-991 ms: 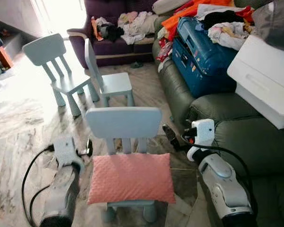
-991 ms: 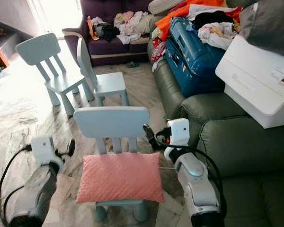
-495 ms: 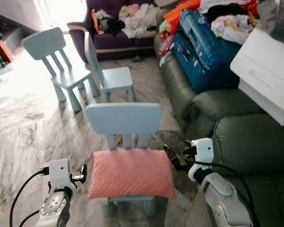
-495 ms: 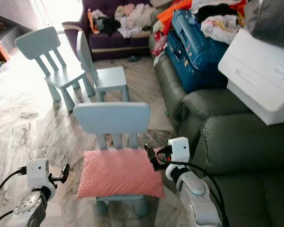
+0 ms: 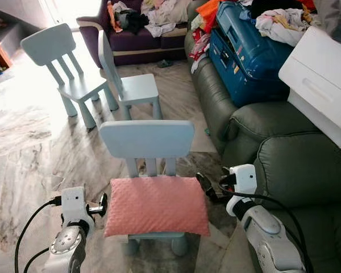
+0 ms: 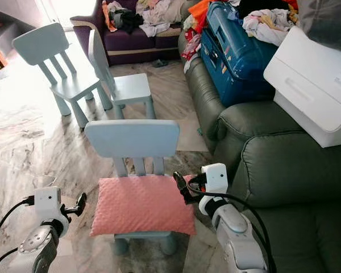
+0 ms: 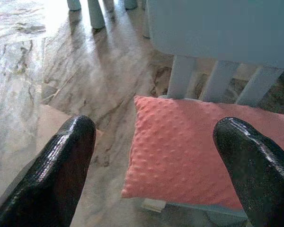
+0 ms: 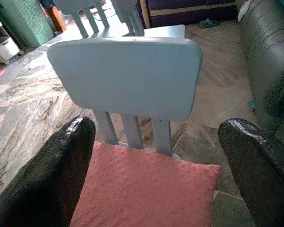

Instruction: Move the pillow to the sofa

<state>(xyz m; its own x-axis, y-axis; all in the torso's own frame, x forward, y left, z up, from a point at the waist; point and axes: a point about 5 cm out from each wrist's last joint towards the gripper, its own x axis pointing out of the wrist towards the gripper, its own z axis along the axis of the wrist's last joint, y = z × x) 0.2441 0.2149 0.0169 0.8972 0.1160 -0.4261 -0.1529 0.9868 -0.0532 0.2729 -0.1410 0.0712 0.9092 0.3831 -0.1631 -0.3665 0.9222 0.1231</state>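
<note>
Both grippers spread wide, flanking the pink pillow [image 5: 157, 205] on the pale blue chair [image 5: 148, 149].

The left gripper [image 5: 102, 205] and right gripper [image 5: 204, 186] sit just beside the pillow's ends. Green sofa [image 5: 298, 165] at right carries a blue suitcase [image 5: 247, 54] and white box [image 5: 321, 85]; no readable writing.

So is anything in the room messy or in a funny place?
Yes. The green sofa is piled with loose clothes, a blue suitcase and a white box where people would sit. The pink pillow lies on a small blue chair, not on the sofa.
</note>
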